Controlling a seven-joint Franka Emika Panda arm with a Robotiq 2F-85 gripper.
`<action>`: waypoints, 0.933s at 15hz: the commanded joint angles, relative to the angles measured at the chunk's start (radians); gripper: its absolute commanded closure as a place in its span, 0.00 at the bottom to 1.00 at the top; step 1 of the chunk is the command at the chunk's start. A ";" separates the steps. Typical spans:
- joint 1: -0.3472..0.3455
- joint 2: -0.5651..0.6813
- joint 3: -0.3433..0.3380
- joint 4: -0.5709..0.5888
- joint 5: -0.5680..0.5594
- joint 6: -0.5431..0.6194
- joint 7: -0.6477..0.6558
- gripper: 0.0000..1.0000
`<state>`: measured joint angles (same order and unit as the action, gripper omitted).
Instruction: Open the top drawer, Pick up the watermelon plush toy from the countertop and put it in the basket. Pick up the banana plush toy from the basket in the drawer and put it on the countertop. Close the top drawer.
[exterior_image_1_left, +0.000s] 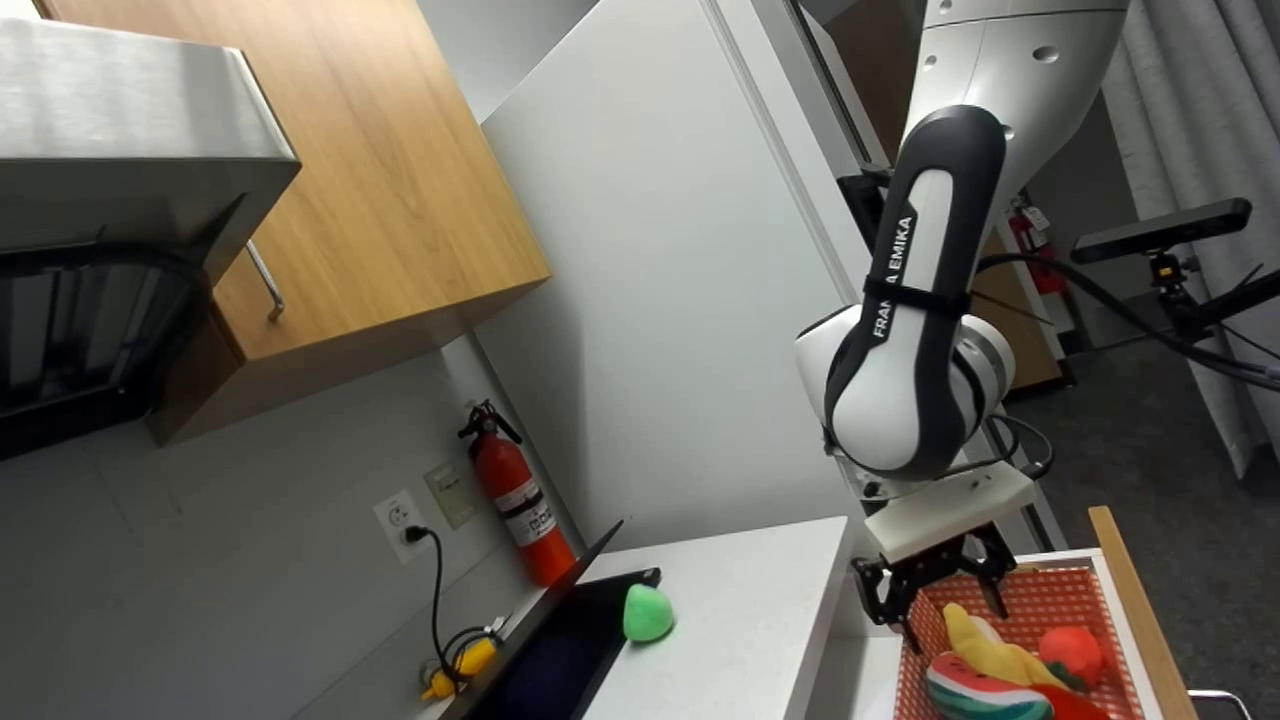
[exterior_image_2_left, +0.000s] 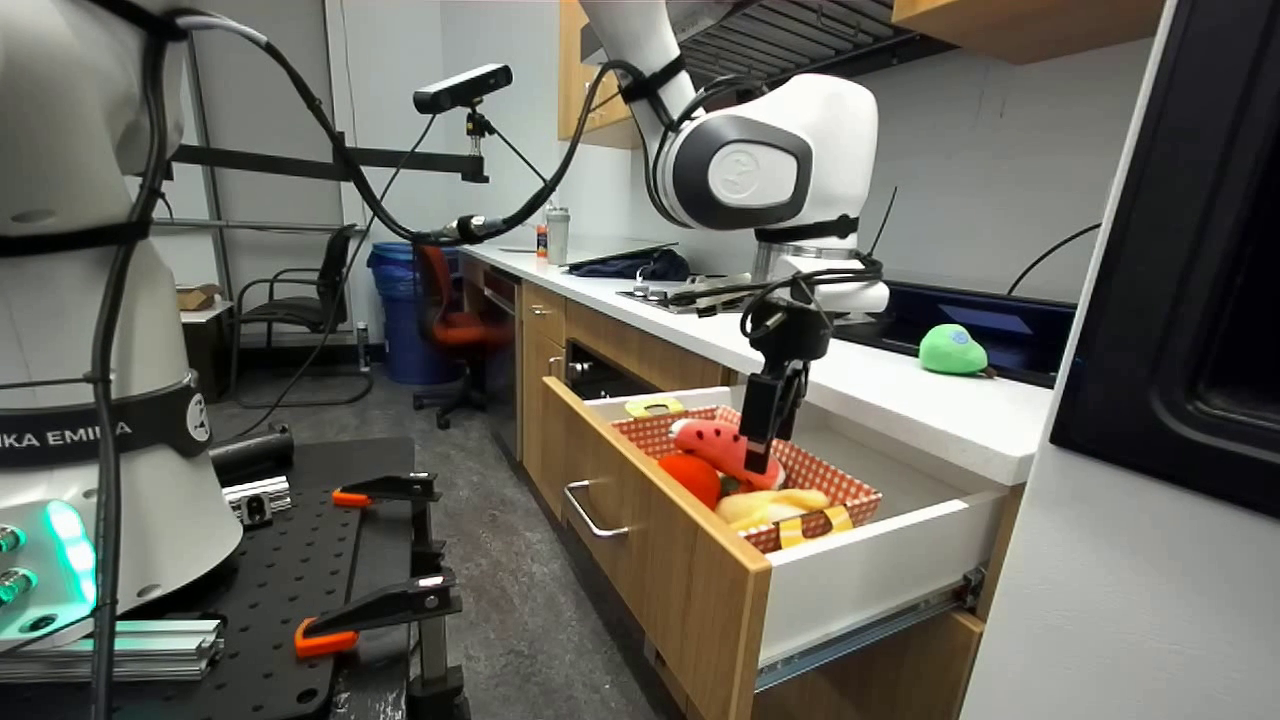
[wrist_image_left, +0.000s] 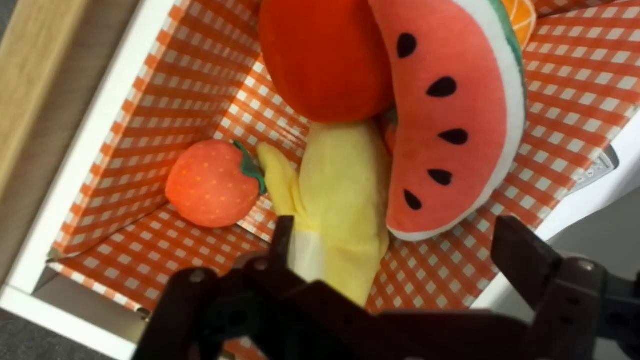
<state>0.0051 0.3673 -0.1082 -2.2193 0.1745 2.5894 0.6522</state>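
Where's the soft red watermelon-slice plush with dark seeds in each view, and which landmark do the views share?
In an exterior view: soft red watermelon-slice plush, bottom edge, right of centre.
In an exterior view: watermelon plush, just right of and below centre.
In the wrist view: watermelon plush, mostly upper half, right of centre.
Shared landmark: red-and-white checked basket holding it.

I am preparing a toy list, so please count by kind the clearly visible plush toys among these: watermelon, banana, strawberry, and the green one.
Watermelon plush toy: 1
Banana plush toy: 1
Strawberry plush toy: 1
Green plush toy: 1
Total: 4
The reddish bit between banana and watermelon shows too little to name, so it is not counted.
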 joint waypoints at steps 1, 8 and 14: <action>-0.015 -0.014 -0.003 -0.045 0.046 0.054 -0.012 0.00; -0.042 0.002 -0.004 -0.062 0.092 0.083 -0.025 0.00; -0.057 0.027 -0.007 -0.049 0.103 0.097 -0.029 0.00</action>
<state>-0.0409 0.3805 -0.1162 -2.2684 0.2414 2.6471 0.6508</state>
